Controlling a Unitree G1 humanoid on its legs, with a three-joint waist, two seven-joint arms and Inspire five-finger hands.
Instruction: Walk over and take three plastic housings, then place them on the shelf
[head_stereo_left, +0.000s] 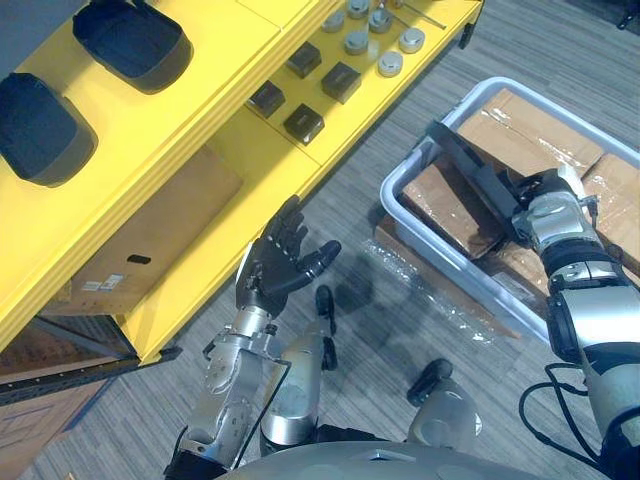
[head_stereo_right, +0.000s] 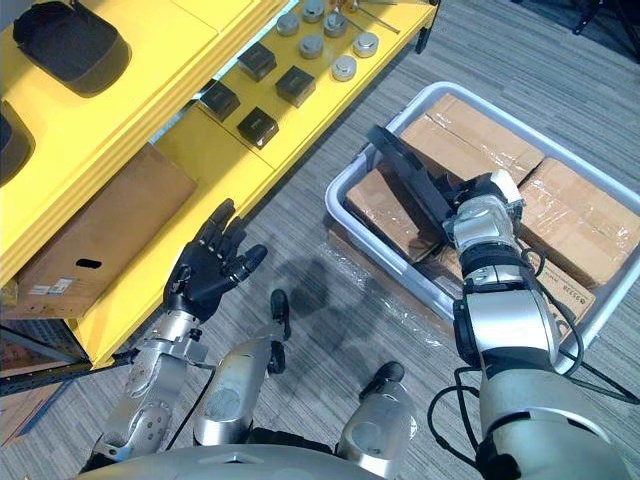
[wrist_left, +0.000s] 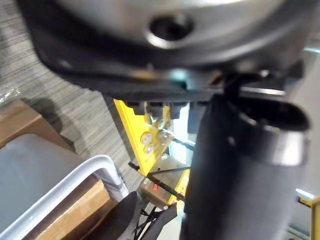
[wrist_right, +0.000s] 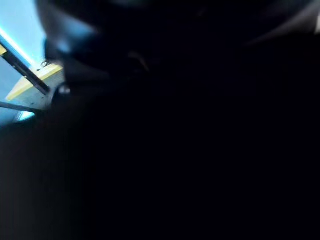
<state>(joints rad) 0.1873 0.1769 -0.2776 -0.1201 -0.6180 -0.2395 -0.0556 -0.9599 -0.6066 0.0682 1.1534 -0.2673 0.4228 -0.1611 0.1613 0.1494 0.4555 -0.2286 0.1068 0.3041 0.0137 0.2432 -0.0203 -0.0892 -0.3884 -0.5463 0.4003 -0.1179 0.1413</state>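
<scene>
Two black plastic housings (head_stereo_left: 132, 42) (head_stereo_left: 40, 126) lie on the top level of the yellow shelf (head_stereo_left: 215, 75) at the upper left. My right hand (head_stereo_left: 545, 197) is shut on a third black plastic housing (head_stereo_left: 468, 165), a long dark tray held tilted over the grey bin (head_stereo_left: 455, 265). In the right wrist view that housing darkens nearly everything. My left hand (head_stereo_left: 282, 262) hangs open in the air, fingers spread, in front of the shelf's lower edge and holds nothing.
Wrapped brown cardboard boxes (head_stereo_left: 520, 125) fill the grey bin on the carpet at the right. Small black blocks (head_stereo_left: 303, 122) and metal cylinders (head_stereo_left: 390, 63) sit on the shelf's lower level. A cardboard box (head_stereo_left: 150, 235) stands on it too.
</scene>
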